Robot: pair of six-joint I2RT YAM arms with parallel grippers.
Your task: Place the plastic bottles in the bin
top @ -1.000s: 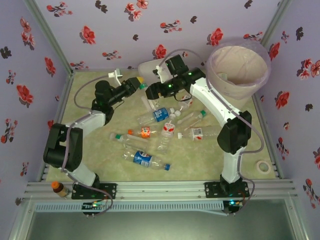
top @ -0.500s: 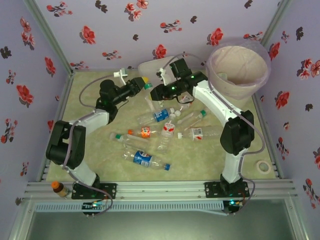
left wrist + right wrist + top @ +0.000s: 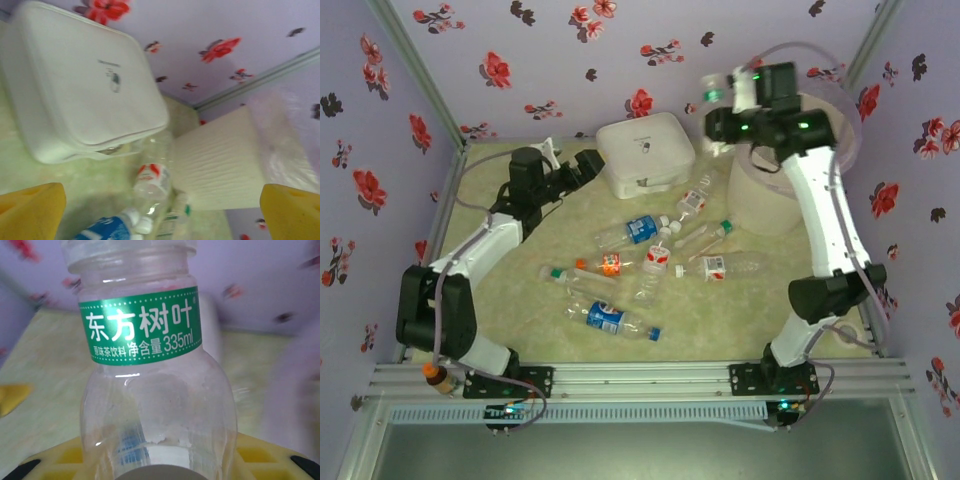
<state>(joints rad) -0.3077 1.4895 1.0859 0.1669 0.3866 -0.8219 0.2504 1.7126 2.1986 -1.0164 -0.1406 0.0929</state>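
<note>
While the right gripper was raised high and pinching the green-labelled bottle by its lower body, we logged that item as lifted, neck pointing away from the wrist, yellow pads pressed to either side. Location of the bin: just to the right of that gripper and below it. We could not tell whether the bottle hung over the opening or short of the rim. Step in hand, in our judgement: the drop. To do it well, we reckoned the gripper should travel further right until the bottle was plainly inside the rim line, and only then part its fingers. A release at the rim could bounce so light a bottle off the liner and back onto the table. Left gripper: spread wide, nothing between its fingertips, well above the table. Ahead of it were the white box and, nearer its fingers, a red-labelled bottle and a blue-labelled bottle. Loose bottles: a scattered cluster on the table, well apart from the right gripper and nearer the left.
</note>
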